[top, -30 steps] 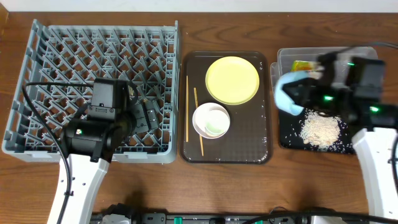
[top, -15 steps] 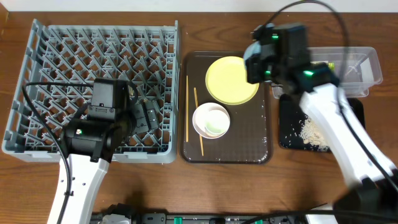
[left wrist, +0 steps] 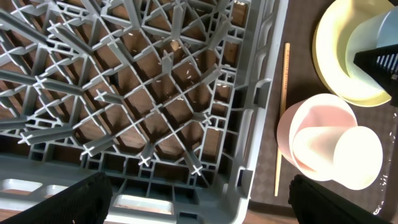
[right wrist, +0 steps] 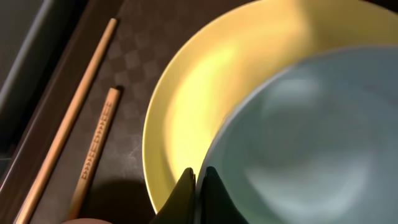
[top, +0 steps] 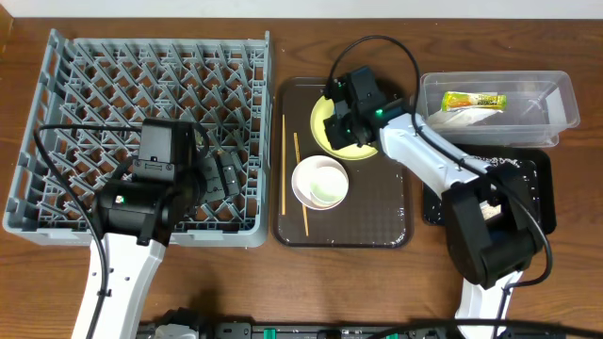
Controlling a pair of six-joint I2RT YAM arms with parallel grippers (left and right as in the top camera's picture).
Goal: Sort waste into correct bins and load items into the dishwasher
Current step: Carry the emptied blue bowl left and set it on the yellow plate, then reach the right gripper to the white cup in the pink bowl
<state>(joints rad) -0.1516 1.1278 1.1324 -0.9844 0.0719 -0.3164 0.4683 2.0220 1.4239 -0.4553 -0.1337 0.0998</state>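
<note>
Overhead view evenly bright and sharp; right wrist view dim, light blue bowl [right wrist: 311, 137] blurred.

Robot test bench: wooden table [top: 28, 282], grey dish rack [top: 104, 85], trailing cables [top: 370, 39].

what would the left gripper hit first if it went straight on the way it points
The rack: the open left gripper points down at its pegs near one wall, with nothing between, though depth is unclear.
</note>
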